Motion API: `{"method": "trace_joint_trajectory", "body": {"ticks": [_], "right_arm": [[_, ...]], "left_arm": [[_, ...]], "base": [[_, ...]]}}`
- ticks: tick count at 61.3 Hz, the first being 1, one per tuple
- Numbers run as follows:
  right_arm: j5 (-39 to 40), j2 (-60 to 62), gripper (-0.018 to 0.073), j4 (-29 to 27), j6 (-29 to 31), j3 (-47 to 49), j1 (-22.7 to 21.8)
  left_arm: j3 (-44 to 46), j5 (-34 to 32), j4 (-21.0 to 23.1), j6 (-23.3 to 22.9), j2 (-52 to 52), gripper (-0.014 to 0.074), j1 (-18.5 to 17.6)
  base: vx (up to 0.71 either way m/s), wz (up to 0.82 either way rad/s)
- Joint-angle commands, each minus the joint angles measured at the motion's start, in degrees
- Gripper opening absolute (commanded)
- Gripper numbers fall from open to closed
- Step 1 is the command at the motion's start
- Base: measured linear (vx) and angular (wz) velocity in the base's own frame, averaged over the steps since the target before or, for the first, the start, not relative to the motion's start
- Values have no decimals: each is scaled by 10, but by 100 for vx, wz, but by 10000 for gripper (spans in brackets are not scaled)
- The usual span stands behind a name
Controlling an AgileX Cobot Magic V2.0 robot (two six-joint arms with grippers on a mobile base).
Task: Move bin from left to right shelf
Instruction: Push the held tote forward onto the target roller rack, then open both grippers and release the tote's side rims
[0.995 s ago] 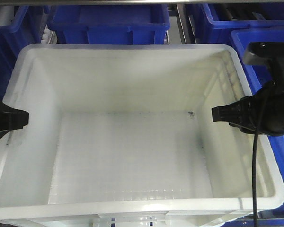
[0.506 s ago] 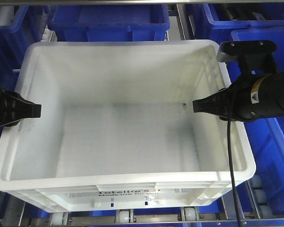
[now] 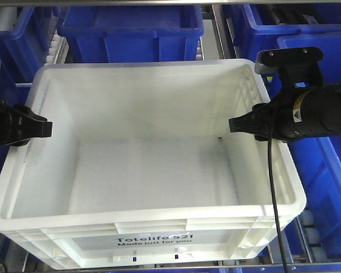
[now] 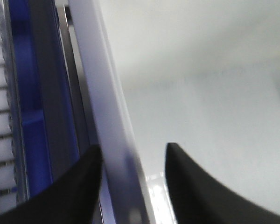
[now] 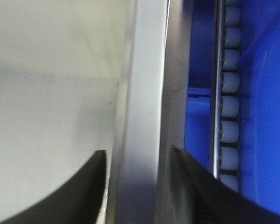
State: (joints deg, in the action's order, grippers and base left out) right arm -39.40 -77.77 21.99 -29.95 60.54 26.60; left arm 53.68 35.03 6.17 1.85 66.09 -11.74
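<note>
Looking at the front view, the white bin (image 3: 159,102) sits dead centre between the two arms, with its long axis running left to right. Each arm has one of the short end walls. The left pincer (image 3: 31,129) straddles the left wall and the right pincer (image 3: 251,124) straddles the right wall, roughly level with each other, so neither arm is really nearer.

The wrist views back that up. The left pincer (image 4: 130,154) has one finger outside the rim and one inside, drawn in narrow and snug on the wall. Same deal for the right pincer (image 5: 137,154). I'd call both clamped on the bin, not just hovering.

The bin itself is a big, empty white tote with a thick rim and ribbed sides, a bit scuffed on the floor, and "Totelife" is printed in black on the near face. It's hemmed in by blue bins (image 3: 324,187) behind and to the right, with rollers (image 5: 231,84) just past its right wall.

My guess is that going right means both arms have to travel together, keeping the spacing fixed.
</note>
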Motion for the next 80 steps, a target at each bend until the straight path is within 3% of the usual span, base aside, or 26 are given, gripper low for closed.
{"method": "trace_joint_trajectory", "body": {"ticks": [1, 8, 20, 35, 43, 54, 62, 80], "right_arm": [[36, 22, 489, 27, 4, 20, -4], [38, 41, 564, 34, 5, 20, -4], [61, 108, 574, 33, 17, -10, -4], [69, 238, 564, 27, 61, -100, -4], [48, 312, 564, -3, 107, -142, -4], [-20, 407, 564, -99, 222, -162, -4], [-63, 462, 564, -138, 279, -162, -4], [-111, 517, 564, -142, 281, -162, -4]], "left_arm": [[19, -40, 1, 3, -16, 459, 1], [19, -40, 1, 3, -30, 530, 1], [19, -30, 1, 5, -79, 542, 1], [18, 64, 1, 10, -167, 542, 1], [18, 108, 2, 25, -228, 542, 1], [18, 168, 18, 55, -310, 542, 1], [18, 210, 27, 85, -359, 542, 1], [18, 239, 38, 86, -417, 542, 1]], "base": [[0, 0], [0, 0], [0, 0], [0, 0], [0, 0], [0, 0], [0, 0], [0, 0]]}}
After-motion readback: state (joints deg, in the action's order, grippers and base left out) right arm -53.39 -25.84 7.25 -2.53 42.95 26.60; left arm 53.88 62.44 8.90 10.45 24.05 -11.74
